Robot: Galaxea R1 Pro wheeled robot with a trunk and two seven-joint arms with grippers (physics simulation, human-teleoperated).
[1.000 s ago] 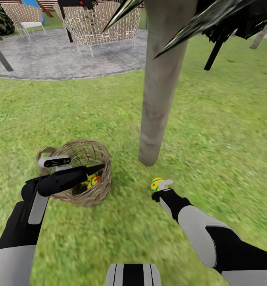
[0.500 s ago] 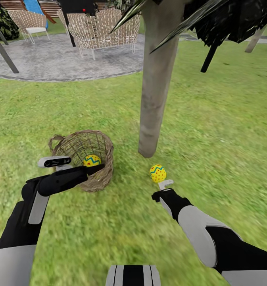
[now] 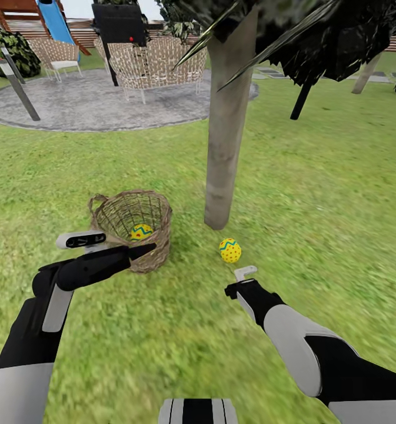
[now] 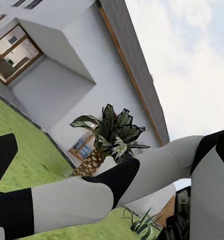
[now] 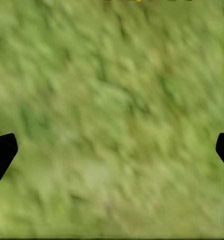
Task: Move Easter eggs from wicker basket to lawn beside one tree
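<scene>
The wicker basket stands on the lawn left of the tree trunk. One yellow egg with a blue zigzag shows inside the basket; its wall hides the rest of the inside. Another egg lies on the grass just in front of the trunk's base. My right gripper is open and empty a little short of that egg, looking down at bare grass between wide-set fingers. My left gripper hovers at the basket's near rim, open and holding nothing.
A grey round patio with woven chairs lies at the back left. A slim dark trunk stands behind the tree, whose low dark leaves hang overhead. Open grass spreads to the right and front.
The right gripper has moved back from the egg, which still lies on the grass by the trunk. The whole view has drawn back, so basket, tree and egg sit farther away.
</scene>
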